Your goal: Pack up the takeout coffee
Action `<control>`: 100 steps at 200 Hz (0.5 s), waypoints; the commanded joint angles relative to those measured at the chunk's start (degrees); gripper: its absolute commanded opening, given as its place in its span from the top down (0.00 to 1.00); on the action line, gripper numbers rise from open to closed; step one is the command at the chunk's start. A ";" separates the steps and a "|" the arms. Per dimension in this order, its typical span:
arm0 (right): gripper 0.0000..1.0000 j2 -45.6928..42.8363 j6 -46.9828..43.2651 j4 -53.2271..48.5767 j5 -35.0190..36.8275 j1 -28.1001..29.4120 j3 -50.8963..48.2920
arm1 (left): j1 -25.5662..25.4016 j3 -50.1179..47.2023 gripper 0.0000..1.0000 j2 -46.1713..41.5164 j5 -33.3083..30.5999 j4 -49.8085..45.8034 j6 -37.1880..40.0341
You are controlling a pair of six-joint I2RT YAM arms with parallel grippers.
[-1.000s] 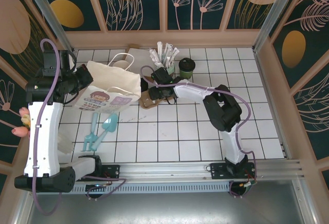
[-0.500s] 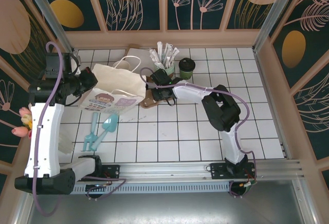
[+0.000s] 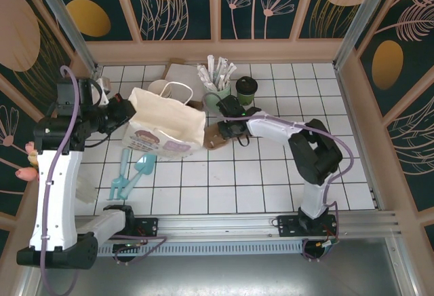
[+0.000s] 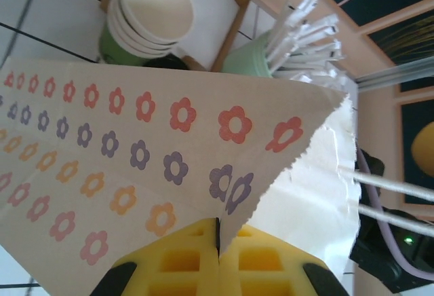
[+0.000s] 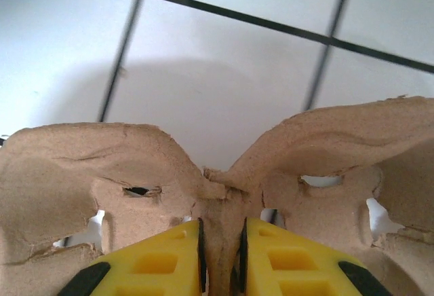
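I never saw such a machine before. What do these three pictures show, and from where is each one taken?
The machine is two robot arms, left and right, bolted at the near edge of a tiled table. One picture looks down from above; the other two come from a camera on each wrist. The left pincer is shut on the edge of a flowered paper bag. The right pincer is shut on the middle ridge of a brown cardboard cup carrier. Standing free on the table are the takeout coffee, dark green with a black lid, a pale green cup of white sticks and a stack of empty cups. Light blue plastic utensils lie nearby.
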 commanded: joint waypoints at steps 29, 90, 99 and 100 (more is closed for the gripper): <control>0.80 -8.41 2.15 -0.82 2.55 -4.89 -8.74 | -11.30 -6.27 1.00 -0.28 -1.79 12.90 -12.35; 0.80 -17.22 1.74 -0.81 3.99 -12.13 -17.35 | -23.54 -12.92 1.00 3.74 -9.41 25.57 -24.01; 0.80 -17.88 1.74 -0.81 3.95 -12.65 -17.90 | -25.48 -12.09 1.00 5.91 -9.90 24.88 -24.18; 0.80 -17.91 1.74 -0.81 3.93 -12.69 -17.97 | -25.60 -11.99 1.00 6.20 -9.91 24.71 -24.18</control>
